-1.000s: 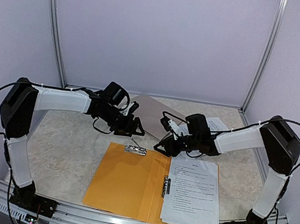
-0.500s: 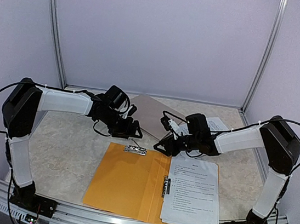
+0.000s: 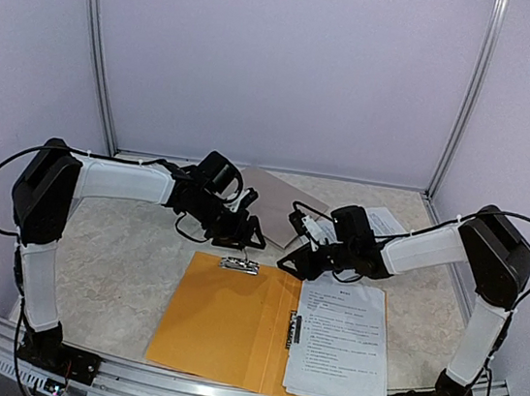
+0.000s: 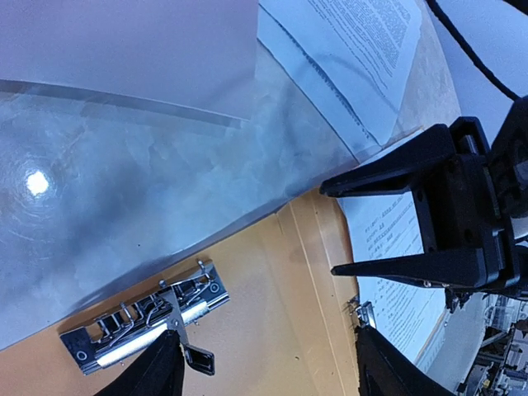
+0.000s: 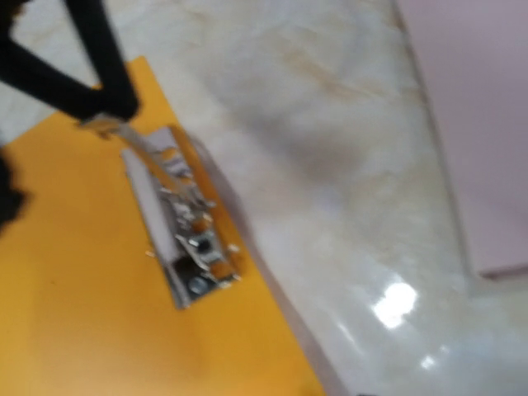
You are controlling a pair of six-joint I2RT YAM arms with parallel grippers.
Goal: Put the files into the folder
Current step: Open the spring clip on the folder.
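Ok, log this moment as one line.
folder open flat | files on its right half | left gripper jaws open above metal clip | right gripper jaws open, empty, near folder's top edge

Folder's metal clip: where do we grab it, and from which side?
Pinch the black-tipped lever, coming from above with the left gripper, which hovers over it, jaws open. The clip body lies flat on the orange folder; the lever looks like its only protruding part.
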